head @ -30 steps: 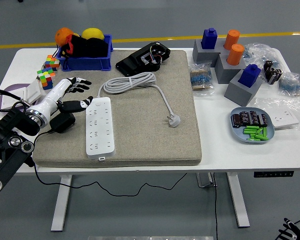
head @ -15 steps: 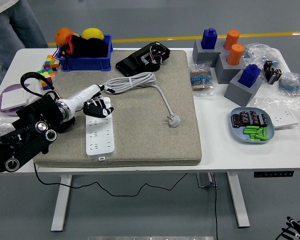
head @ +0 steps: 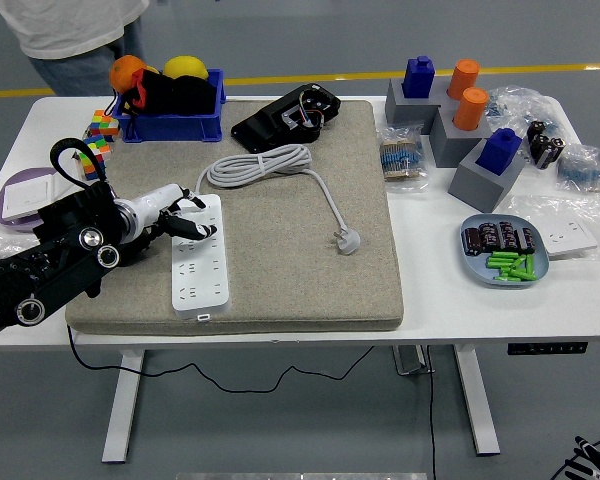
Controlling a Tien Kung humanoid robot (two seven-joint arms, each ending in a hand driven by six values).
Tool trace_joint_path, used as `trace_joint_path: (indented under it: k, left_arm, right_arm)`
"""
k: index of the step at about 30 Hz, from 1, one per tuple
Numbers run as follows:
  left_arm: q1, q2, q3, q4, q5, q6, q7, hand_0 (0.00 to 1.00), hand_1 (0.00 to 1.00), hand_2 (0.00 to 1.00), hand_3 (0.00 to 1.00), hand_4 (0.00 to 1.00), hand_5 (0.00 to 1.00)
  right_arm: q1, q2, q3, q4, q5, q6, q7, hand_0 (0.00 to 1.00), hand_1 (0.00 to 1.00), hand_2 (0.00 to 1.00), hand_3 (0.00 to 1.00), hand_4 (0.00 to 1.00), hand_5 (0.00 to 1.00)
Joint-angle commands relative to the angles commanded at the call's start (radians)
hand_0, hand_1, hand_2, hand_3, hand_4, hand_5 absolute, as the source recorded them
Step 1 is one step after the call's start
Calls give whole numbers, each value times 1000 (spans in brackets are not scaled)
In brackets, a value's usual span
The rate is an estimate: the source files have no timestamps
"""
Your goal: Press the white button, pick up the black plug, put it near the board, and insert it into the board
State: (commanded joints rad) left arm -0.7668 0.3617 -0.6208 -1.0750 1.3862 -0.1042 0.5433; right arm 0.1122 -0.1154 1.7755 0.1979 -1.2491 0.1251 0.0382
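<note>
White rectangular plastic power strip [head: 198, 257] lies on grey fabric mat [head: 280, 220]; left hand [head: 178, 213] rests over its far end, fingers [head: 196, 229] loosely spread, holding nothing.

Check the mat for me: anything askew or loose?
The power strip lies straight, with the left robot hand over its top end. Its own grey plug lies loose, unplugged, on the mat. Nothing spilled.

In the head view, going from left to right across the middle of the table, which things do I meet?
Purple plate → left robot hand → white power strip → white plug → blue tray of batteries → white wall switch.
</note>
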Motion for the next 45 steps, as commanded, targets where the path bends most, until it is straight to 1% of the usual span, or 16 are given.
trace_joint_path:
  k: [5,9,14,26,33,37,41,45]
  left_arm:
    - [-14,-8,10,13,-7,-10,29,12,41,99,784,733,536]
    - [-24,-9,30,22,-16,-16,46,12,41,99,784,733,536]
    - [-37,-8,50,32,-22,-16,42,9,40,98,784,732,538]
    - [-47,-10,22,25,-9,-15,41,7,39,99,778,729,537]
    - [-56,-26,59,80,-29,-16,39,7,38,97,776,728,537]
    - [-58,-29,70,94,-31,-17,40,7,38,99,775,726,536]
    - [-59,-28,68,88,-29,-16,37,6,38,99,774,723,530]
    - [-52,-21,31,50,-12,-12,33,6,38,99,774,723,530]
  right_arm:
    - [2,-1,-7,2,5,-1,1,728,612,558,681,744,513]
    - [1,-1,-7,2,5,-1,1,728,612,558,681,744,513]
    - [0,-1,-3,1,2,1,1,728,612,557,681,744,513]
    - [-1,-1,-2,1,0,1,1,728,612,557,682,744,514]
    - [1,-1,-4,2,1,1,2,728,612,558,681,744,514]
    - [1,-1,-3,1,1,1,1,728,612,557,680,744,514]
    - [-1,-1,-2,0,-1,2,1,728,612,557,680,744,514]
    - [-3,-1,-2,1,-1,1,1,728,612,557,680,744,514]
